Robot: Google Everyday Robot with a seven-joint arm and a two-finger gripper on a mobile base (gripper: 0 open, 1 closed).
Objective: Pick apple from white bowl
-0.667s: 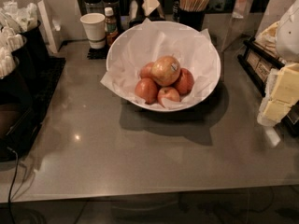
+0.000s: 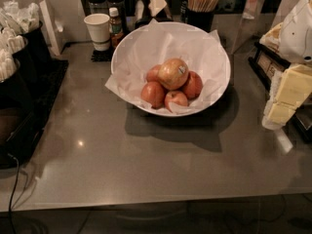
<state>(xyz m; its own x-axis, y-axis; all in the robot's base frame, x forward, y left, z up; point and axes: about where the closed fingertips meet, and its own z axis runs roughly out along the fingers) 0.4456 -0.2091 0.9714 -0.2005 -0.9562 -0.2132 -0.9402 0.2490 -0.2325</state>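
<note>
The apple (image 2: pixel 173 73) is pale yellow-gold with a red blush and a small whitish sticker. It lies on top of several smaller red apples (image 2: pixel 153 93) in the white bowl (image 2: pixel 214 50), which is lined with crinkled white paper and stands at the back middle of the grey counter. My gripper (image 2: pixel 286 97), pale yellow under a white arm housing (image 2: pixel 297 28), hangs at the right edge of the view. It is to the right of the bowl, apart from it, and holds nothing that shows.
A white paper cup (image 2: pixel 97 29) and a small sauce bottle (image 2: pixel 115 26) stand behind the bowl at the left. A cup of wooden stirrers (image 2: pixel 201 4) stands behind it. Black holders with white packets (image 2: pixel 19 38) line the left side. A rack (image 2: pixel 265 62) stands at the right.
</note>
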